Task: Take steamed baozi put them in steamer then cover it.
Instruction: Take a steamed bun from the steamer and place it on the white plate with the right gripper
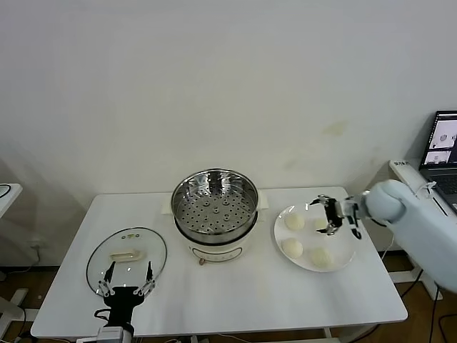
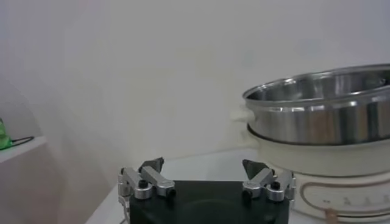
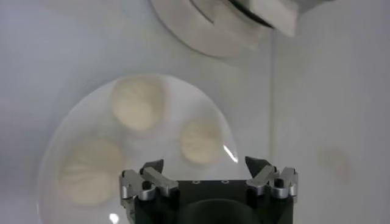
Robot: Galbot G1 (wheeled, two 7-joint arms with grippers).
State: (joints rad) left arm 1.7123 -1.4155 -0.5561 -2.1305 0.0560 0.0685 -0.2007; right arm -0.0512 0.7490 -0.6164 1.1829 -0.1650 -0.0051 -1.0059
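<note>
White rectangular surface: carries every item listed below.

Steamer: round, shiny stainless-steel pot on a white base, standing at the middle of the surface toward the wall. A perforated steel tray lies inside; nothing rests on it. The left wrist view shows the steamer from the side.

Cover: round clear glass lid with a metal rim and a whitish bar handle at centre. It lies flat on the surface on the robot's left, apart from the steamer.

Flat white round plate: on the surface on the robot's right, near the steamer.

Steamed baozi: small, round, smooth, creamy-white dough buns, all on the plate. One sits nearest the steamer, one at the plate's near edge, one beside that. A fourth is partly hidden beneath the right tool. The right wrist view shows three buns.

Right tool: hovering over the plate's far side, fingers spread wide, holding nothing. In its own wrist view the tips stand well apart above the plate.

Left tool: at the surface's near edge, over the rim of the cover, fingers spread wide and empty, as its own wrist view confirms.
</note>
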